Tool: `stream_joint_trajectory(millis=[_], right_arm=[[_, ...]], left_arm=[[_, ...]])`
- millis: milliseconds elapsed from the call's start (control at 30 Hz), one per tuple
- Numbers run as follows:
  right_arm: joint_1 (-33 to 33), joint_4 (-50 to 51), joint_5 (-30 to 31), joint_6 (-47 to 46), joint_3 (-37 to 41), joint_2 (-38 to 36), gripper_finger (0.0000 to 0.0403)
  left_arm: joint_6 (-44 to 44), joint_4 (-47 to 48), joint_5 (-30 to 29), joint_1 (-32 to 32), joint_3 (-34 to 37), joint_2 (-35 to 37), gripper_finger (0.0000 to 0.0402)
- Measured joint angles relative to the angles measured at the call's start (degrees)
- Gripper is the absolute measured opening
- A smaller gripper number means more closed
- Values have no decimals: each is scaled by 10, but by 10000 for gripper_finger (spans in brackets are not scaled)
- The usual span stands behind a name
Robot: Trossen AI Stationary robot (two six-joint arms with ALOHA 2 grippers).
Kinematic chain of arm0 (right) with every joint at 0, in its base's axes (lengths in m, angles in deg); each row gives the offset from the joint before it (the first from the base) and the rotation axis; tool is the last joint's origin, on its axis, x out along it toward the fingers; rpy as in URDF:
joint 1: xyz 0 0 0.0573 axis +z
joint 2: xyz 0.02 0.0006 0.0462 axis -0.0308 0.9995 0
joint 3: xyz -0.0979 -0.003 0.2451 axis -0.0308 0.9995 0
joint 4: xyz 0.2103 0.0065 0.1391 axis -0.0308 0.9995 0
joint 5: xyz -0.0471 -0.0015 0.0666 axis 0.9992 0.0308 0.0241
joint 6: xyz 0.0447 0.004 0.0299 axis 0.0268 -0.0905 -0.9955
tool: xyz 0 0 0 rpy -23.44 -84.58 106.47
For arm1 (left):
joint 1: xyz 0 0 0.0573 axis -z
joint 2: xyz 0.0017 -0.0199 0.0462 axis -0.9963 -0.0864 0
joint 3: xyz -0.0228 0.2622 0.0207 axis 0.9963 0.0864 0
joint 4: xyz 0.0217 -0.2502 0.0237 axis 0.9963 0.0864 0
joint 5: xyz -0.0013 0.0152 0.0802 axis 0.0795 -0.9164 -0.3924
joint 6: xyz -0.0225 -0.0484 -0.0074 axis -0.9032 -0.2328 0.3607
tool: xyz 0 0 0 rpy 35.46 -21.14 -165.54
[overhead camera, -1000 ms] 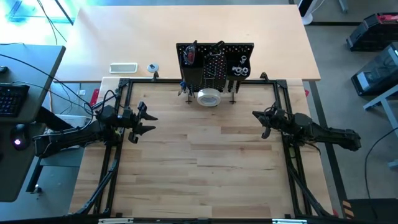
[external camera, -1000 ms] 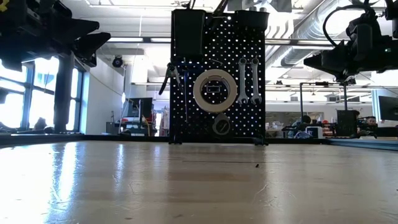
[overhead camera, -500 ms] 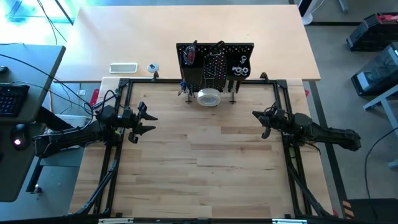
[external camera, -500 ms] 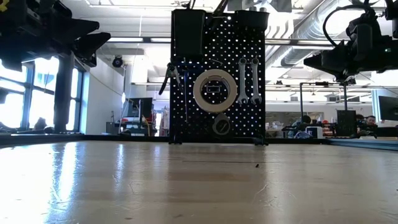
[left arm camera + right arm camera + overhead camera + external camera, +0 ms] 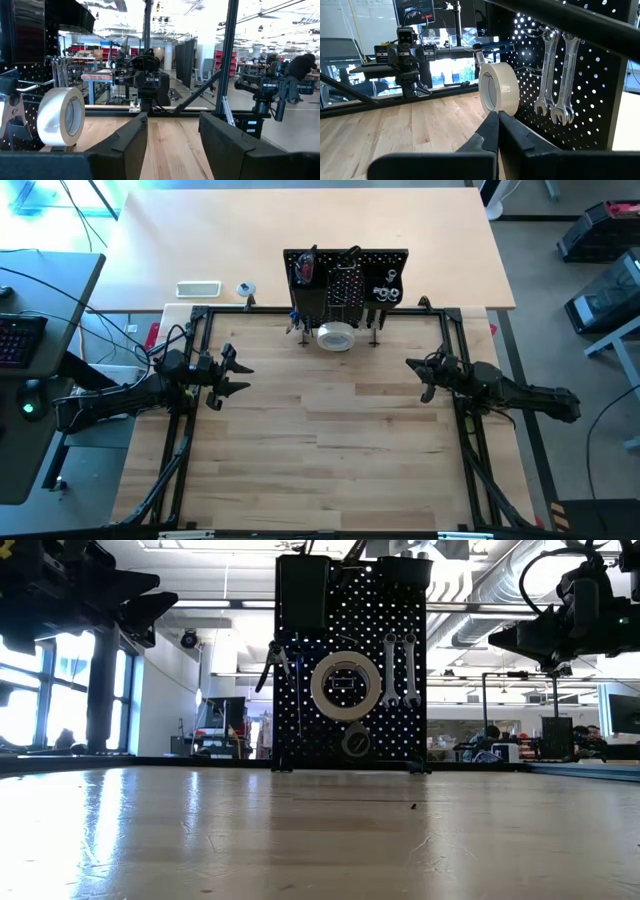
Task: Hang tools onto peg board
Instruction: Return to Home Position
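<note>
Well behind the left gripper (image 5: 245, 378), past its arm, the small desk light (image 5: 28, 408) is now being shown green instead of pink, and the keyboard (image 5: 18, 340) nearby is being lit purple.

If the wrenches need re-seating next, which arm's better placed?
Probably right: the wrenches hang on the peg board's right side, nearer the right gripper, though it is shut. The left gripper is open but farther off.

Desk (image 5: 330, 440): open wood across the middle. Far edge, centre: peg board (image 5: 345, 280) upright, white tape roll (image 5: 336, 337) jutting forward. Sides: left gripper (image 5: 240, 377) and right gripper (image 5: 420, 375), raised off the wood.
</note>
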Motion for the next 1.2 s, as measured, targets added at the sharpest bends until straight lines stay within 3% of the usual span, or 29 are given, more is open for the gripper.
stream_joint_trajectory(millis=[633, 1200], right_arm=[[0, 0, 0, 0, 0, 0, 0], [0, 0, 0, 0, 0, 0, 0]], left_arm=[[0, 0, 0, 0, 0, 0, 168], [0, 6, 0, 27, 0, -45, 168]])
